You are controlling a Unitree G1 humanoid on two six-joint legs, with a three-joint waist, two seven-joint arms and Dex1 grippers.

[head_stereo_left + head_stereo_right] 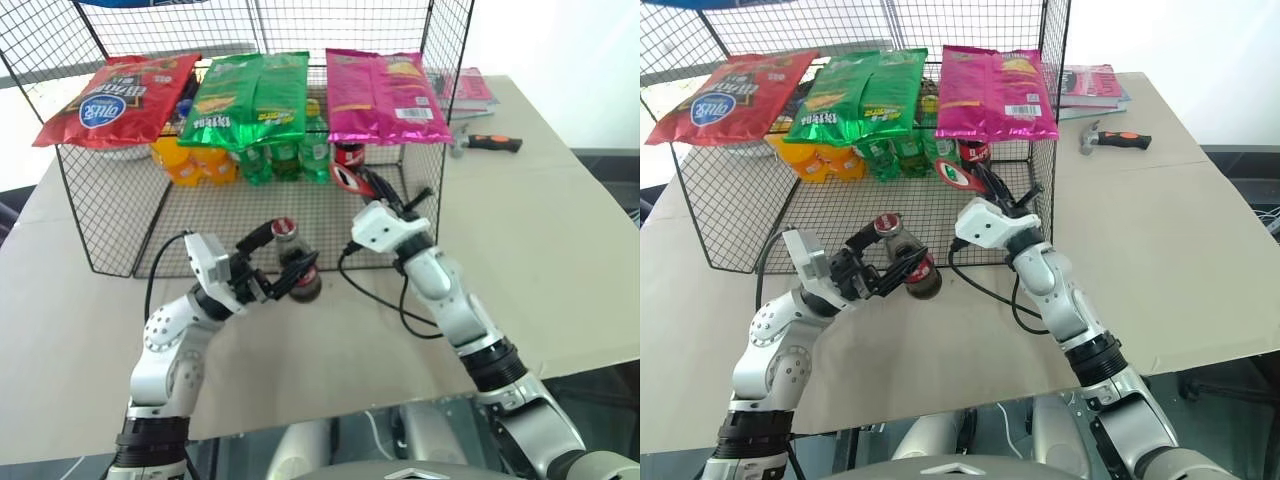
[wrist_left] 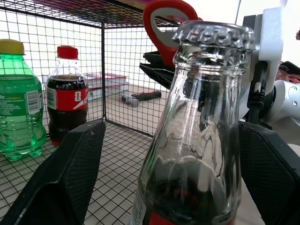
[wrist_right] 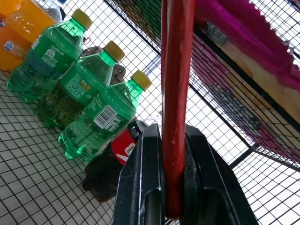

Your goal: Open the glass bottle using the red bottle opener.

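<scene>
A: Left wrist view: glass bottle [image 2: 197,140] stands upright between the left gripper [image 1: 283,262]'s spread fingers, cap still on.

B: And the right gripper [image 3: 173,187]?

A: Pinching the red bottle opener [image 2: 171,26], its ring well beyond the cap, nearest arm.

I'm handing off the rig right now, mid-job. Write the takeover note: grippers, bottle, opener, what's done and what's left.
Left gripper: jaws around the glass bottle, but gaps show on both sides, so it looks open, not clamped.
Right gripper: shut on the red bottle opener, held up well away from the bottle's neck.
Glass bottle stands on the table in front of the wire rack.
Done: opener picked up, bottle brought between the jaws.
Left: crown cap is still on; clamp the bottle, hook the cap, lever it off.
</scene>
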